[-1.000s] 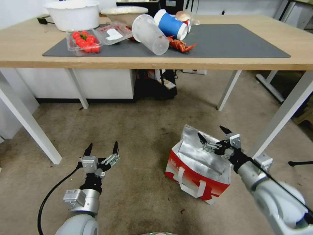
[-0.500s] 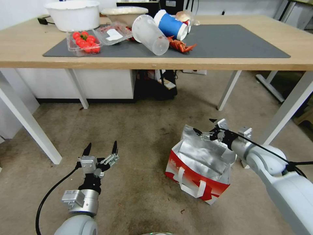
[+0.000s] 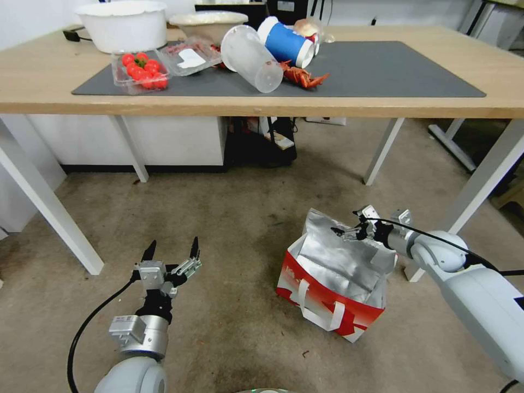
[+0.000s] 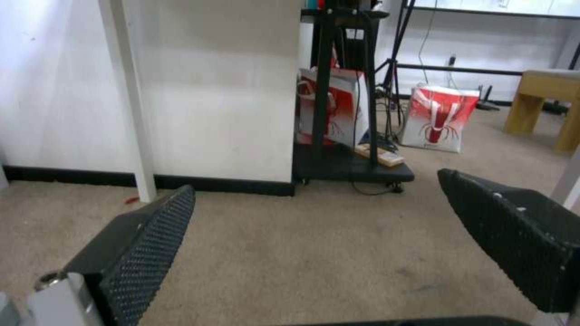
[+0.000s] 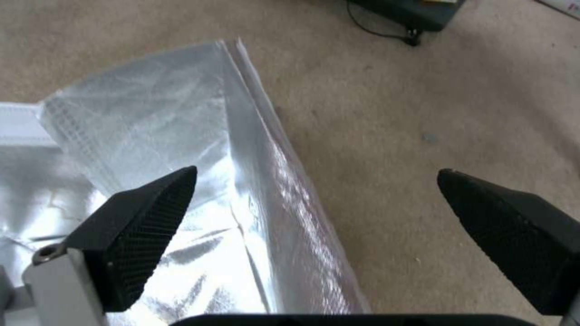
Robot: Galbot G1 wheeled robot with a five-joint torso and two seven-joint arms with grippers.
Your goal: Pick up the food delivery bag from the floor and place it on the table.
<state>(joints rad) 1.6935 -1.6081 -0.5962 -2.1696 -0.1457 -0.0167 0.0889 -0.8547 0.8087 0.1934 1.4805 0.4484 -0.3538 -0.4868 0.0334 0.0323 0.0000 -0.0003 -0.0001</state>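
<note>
- The food delivery bag (image 3: pixel 327 284) stands open on the floor, near the tabletop's (image 3: pixel 262 101) right front leg.
- The right gripper (image 3: pixel 349 232) hovers at the raised foil flap on the bag's far rim, jaws apart – one finger inside, one outside (seen from the right wrist).
- The left gripper (image 3: pixel 170 250) waits low over the carpet, well apart from the bag, jaws spread.
- Judged by its look, the bag is light and flimsy: the foil is slick and crumples, so a pinch may slip – the strap handles (image 3: pixel 322 311) seem the surer hold.
</note>
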